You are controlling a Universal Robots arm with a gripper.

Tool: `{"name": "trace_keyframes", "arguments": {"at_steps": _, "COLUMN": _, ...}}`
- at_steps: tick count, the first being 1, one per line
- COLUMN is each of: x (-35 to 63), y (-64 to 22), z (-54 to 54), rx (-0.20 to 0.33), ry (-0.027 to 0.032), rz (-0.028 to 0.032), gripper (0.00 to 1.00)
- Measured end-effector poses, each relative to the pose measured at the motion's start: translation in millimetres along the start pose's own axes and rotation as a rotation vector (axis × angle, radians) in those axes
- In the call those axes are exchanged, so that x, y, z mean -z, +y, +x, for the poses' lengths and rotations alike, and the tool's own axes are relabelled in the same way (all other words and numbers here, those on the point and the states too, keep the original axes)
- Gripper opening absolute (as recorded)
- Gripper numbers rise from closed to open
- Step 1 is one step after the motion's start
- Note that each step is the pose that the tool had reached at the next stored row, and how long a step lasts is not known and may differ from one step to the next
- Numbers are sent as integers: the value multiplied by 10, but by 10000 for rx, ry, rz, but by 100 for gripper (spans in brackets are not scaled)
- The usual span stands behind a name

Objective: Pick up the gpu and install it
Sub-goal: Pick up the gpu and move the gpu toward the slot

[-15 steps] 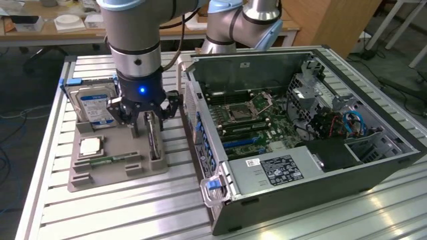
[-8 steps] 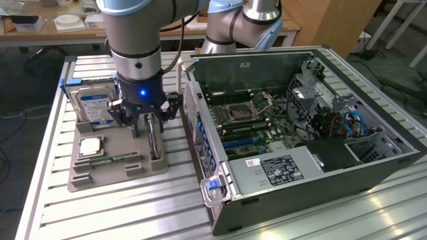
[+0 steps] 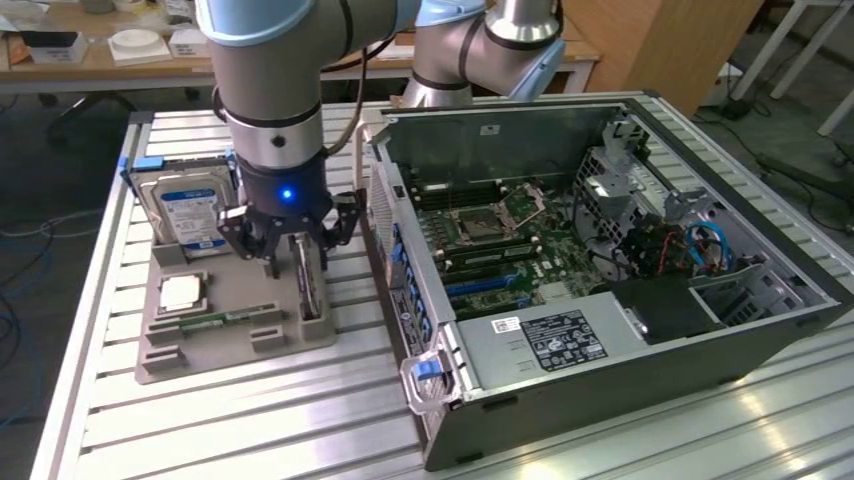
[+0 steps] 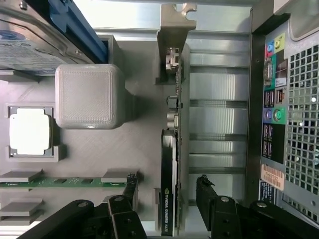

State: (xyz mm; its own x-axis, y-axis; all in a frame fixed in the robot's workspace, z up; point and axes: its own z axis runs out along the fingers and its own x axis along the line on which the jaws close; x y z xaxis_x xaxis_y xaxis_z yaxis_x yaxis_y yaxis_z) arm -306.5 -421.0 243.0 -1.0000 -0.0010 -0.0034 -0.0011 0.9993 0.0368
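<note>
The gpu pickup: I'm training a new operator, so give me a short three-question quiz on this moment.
1. True or false: the gripper is shut on the gpu.
2. How does the gpu sit in the grey holder? A) lying flat B) standing on edge C) hanging from the gripper
3. Name the part in the holder that carries a blue-white label.

Key:
1. False. The jaws are open, one finger on each side of the card.
2. B
3. The hard drive
</note>
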Motion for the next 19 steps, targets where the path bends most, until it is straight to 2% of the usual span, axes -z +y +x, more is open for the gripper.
{"name": "trace_keyframes", "arguments": {"at_steps": 5, "x": -49, "y": 21, "z": 0, "rx": 0, "ry": 1, "rz": 2, "gripper": 59}}
{"name": "trace_keyframes", "arguments": {"at_steps": 15, "x": -105, "y": 173, "z": 0, "rx": 0, "ry": 0, "rz": 0, "gripper": 59}}
{"name": "trace_keyframes", "arguments": {"at_steps": 19, "x": -111, "y": 182, "z": 1, "rx": 0, "ry": 0, "rz": 0, "gripper": 59}}
